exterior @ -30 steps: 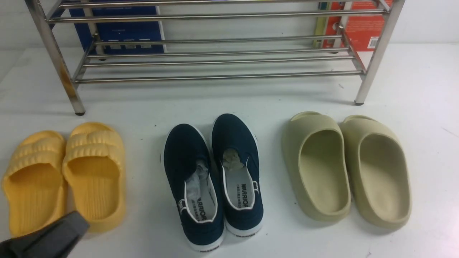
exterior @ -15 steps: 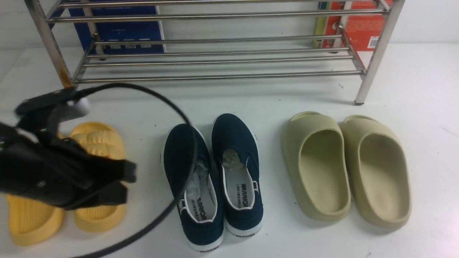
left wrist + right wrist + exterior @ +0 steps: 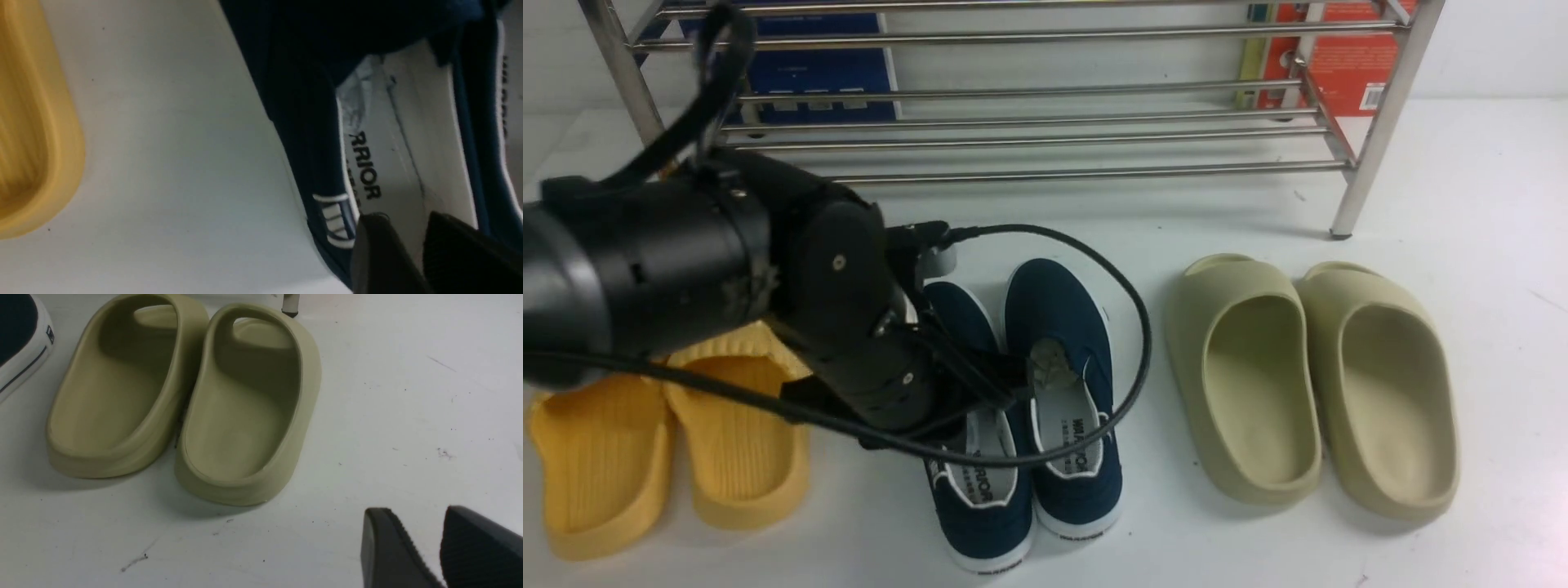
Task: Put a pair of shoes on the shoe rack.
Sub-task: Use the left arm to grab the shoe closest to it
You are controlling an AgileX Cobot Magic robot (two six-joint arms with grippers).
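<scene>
The pair of shoes stands side by side in the middle of the white table: the left navy shoe (image 3: 980,506) and the right navy shoe (image 3: 1058,318), toes toward the shoe rack (image 3: 1045,173) at the back. My left arm reaches in over the left shoe and hides part of its front half. The left gripper (image 3: 1005,384) (image 3: 406,222) hangs open over that shoe's (image 3: 302,102) white insole, which shows in the gap between the fingers. The right gripper (image 3: 416,514) is open above bare table, out of the front view.
Yellow slides (image 3: 735,441) lie left of the shoes, partly under my left arm. Olive slides (image 3: 1241,376) (image 3: 118,388) lie to the right. A blue box (image 3: 809,73) and a red box (image 3: 1347,65) stand behind the rack. A black cable (image 3: 1131,310) loops over the right shoe.
My left arm has swung from the lower left corner, across the yellow slides, to above the left navy shoe. The shoes and slides have not moved.
</scene>
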